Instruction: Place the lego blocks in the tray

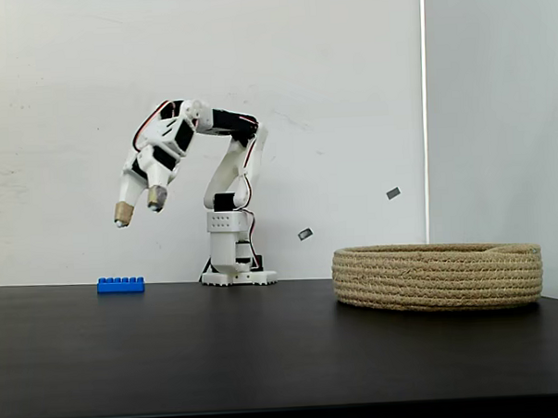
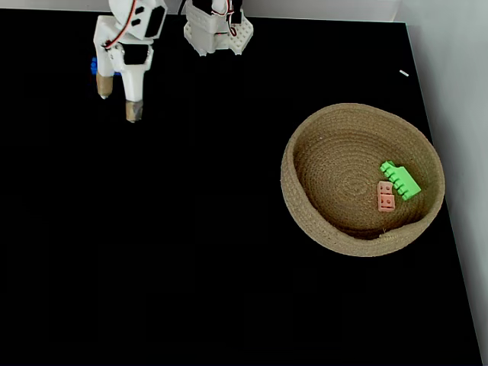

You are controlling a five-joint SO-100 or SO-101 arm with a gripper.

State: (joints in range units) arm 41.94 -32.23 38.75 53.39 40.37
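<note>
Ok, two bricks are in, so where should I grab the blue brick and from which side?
Grip the blue brick across its narrow width, mid-length, from straight above. It lies flat on the table, studs up, with its long sides free. The open gripper hangs above it.

In a fixed view from above, the end effector point(image 2: 119, 107) at upper left covers most of the blue brick point(image 2: 94, 65); the arm's upper part is cut off by the top edge. In the side fixed view, the basket point(image 1: 438, 276) wall hides its contents.

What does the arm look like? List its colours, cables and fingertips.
The arm is white plastic with black servo blocks at the joints, on a white base. Red and black cables loop along it. The hand has two white fingers with tan-brown padded tips.
</note>
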